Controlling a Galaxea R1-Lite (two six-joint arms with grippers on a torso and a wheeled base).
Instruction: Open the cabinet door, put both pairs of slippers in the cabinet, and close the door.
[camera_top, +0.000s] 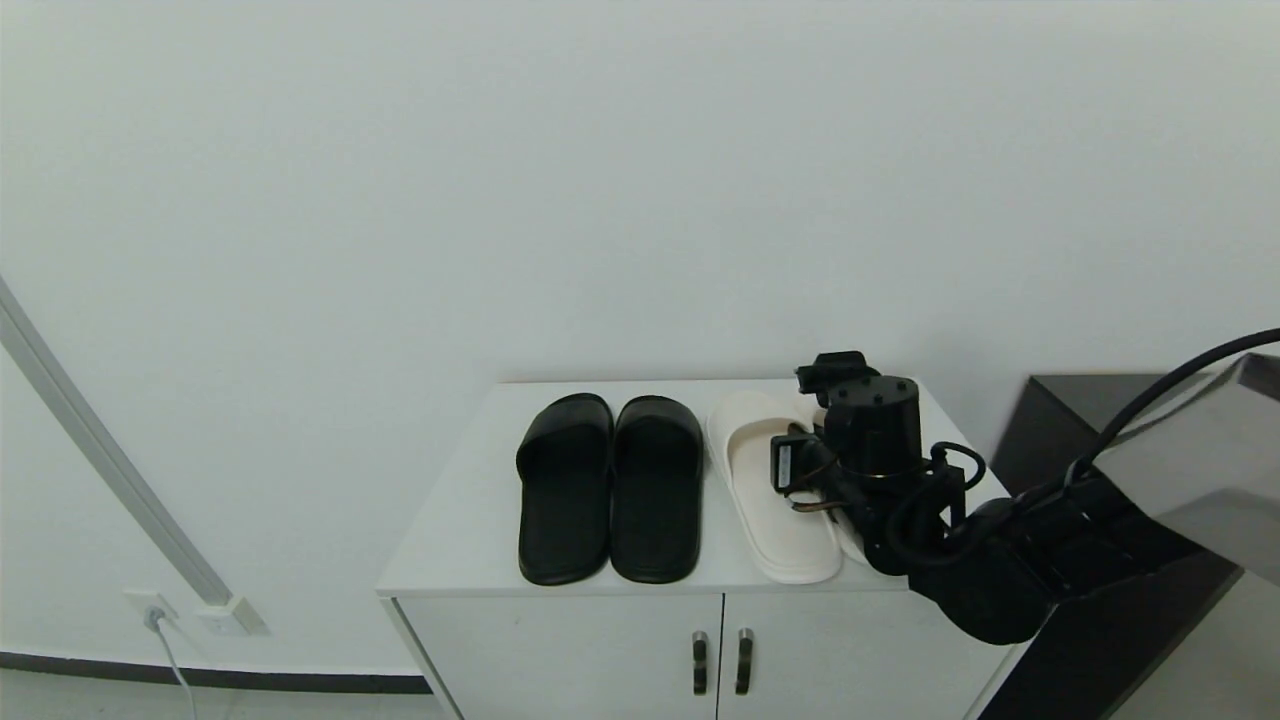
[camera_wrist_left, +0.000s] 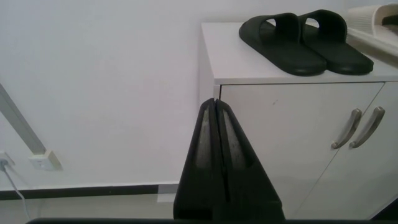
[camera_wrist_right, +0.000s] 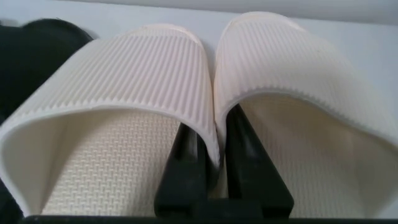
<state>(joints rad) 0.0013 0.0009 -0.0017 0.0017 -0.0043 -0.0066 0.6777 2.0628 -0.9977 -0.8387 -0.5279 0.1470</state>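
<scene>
The right gripper (camera_wrist_right: 214, 140) clamps the white slippers (camera_wrist_right: 155, 68) by their adjoining straps at the cabinet (camera_top: 450, 540) top's right edge, its arm covering that grip in the head view, while the left gripper (camera_wrist_left: 216, 121), fingers pressed together, hangs near the cabinet's left front corner.

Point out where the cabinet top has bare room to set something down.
Bare strip of cabinet top left of the black slippers; narrow band behind both pairs, by the wall. Crowded right side: the right hand grips the white slippers.
</scene>
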